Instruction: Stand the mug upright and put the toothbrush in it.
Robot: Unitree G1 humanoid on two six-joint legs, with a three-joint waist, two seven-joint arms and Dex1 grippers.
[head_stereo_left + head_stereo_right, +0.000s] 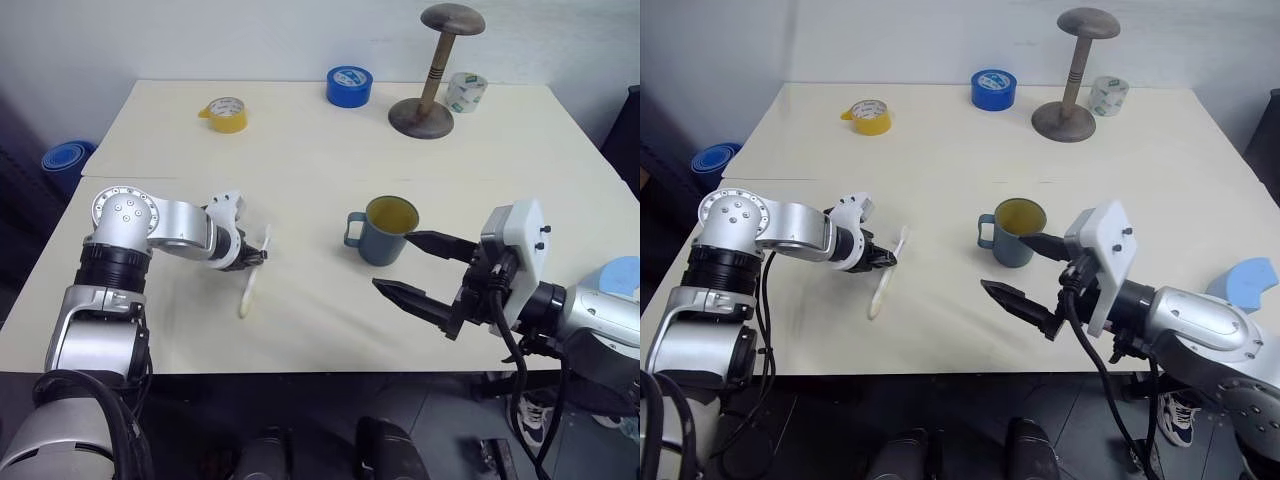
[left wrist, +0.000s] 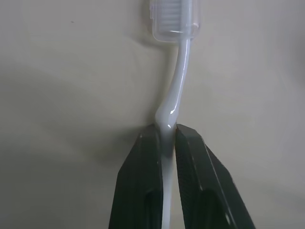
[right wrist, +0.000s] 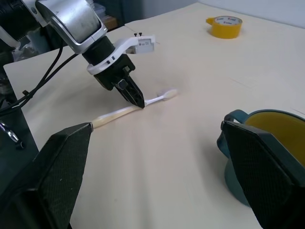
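You've got a cream table (image 1: pixel 320 150) pushed against a plain white wall (image 1: pixel 250 35), dark floor (image 1: pixel 330 410) on the near side, soft even light.

A robotics lab or test room is suggested rather than a home. A plain cream table (image 1: pixel 330 150) is set against a bare white wall, and unrelated test props are laid out on it: a yellow tape roll (image 1: pixel 226 114), a blue tape roll (image 1: pixel 349 86), a clear tape roll (image 1: pixel 466 91) and a wooden stand with a round top (image 1: pixel 432 75). A slate-blue mug (image 1: pixel 385 231) is placed in the middle like a trial object, and a toothbrush is in the left gripper's jaws. Exposed black cables (image 1: pixel 1095 370) are seen hanging from the machine's arm. A rolled blue mat (image 1: pixel 66 160) is seen on the dark floor beside the table, and a person's shoe (image 1: pixel 530 415) is seen under its near edge.
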